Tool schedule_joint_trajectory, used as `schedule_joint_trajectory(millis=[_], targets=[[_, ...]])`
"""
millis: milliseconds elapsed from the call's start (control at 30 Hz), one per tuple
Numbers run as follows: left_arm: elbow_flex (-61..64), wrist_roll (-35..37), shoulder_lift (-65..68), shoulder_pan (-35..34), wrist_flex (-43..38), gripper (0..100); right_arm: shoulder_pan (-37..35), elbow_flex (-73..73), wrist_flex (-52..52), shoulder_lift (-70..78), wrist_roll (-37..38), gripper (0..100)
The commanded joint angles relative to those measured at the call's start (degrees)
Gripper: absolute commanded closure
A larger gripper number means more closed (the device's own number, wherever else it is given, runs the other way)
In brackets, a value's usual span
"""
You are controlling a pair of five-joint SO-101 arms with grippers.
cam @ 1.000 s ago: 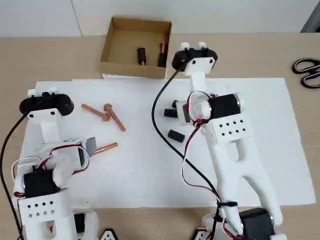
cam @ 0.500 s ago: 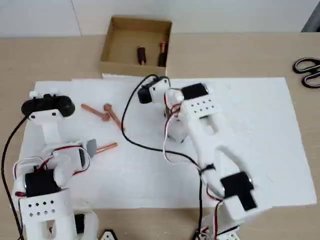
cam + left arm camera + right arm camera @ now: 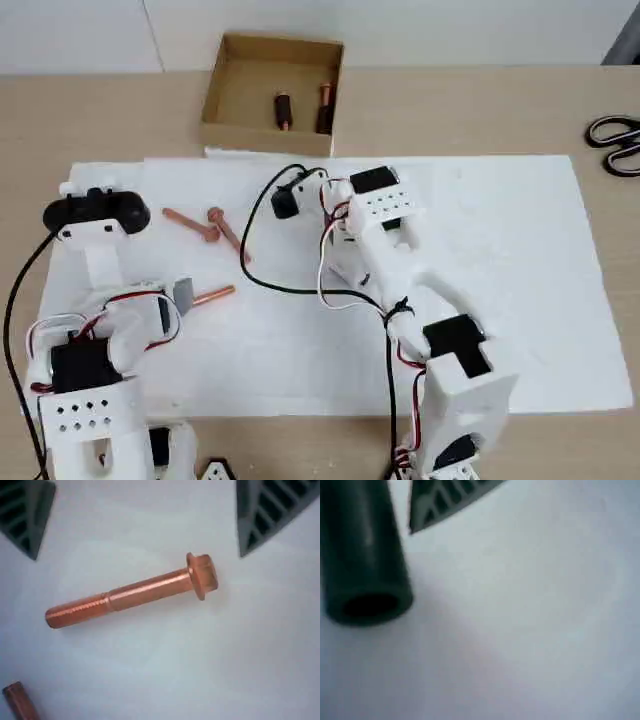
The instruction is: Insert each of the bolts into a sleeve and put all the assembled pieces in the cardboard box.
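A copper bolt [image 3: 132, 590] lies flat on the white paper between the spread fingers of my left gripper [image 3: 137, 555], untouched. In the high view that bolt [image 3: 212, 295] sits just right of the left gripper [image 3: 185, 295]. Two more loose bolts [image 3: 190, 223] [image 3: 228, 233] lie crossed further back. My right arm [image 3: 385, 215] is folded low over the middle of the paper. Its gripper [image 3: 412, 527] is right beside a black sleeve [image 3: 365, 555] whose open end faces the camera. The cardboard box [image 3: 225, 95] holds two assembled pieces [image 3: 284, 110] [image 3: 325, 108].
The white paper sheet [image 3: 520, 280] covers most of the table. Scissors [image 3: 615, 140] lie at the far right edge. A black cable [image 3: 262, 265] loops from the right arm across the paper near the loose bolts. Another bolt's end [image 3: 17, 700] shows in the left wrist view.
The right arm swung left over the paper's middle, covering the three black sleeves. The left arm and its bolt have not moved.
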Motion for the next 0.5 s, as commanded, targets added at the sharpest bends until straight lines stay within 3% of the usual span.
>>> schedule_joint_trajectory(millis=[0,467], targets=[[-0.2,-0.2,-0.4,0.0,-1.4,76,-0.4,-2.5,-1.2,0.1,0.4,78.8],[-0.1,-0.2,-0.4,0.0,-1.4,76,-0.2,-2.5,-2.8,3.6,0.3,79.3]])
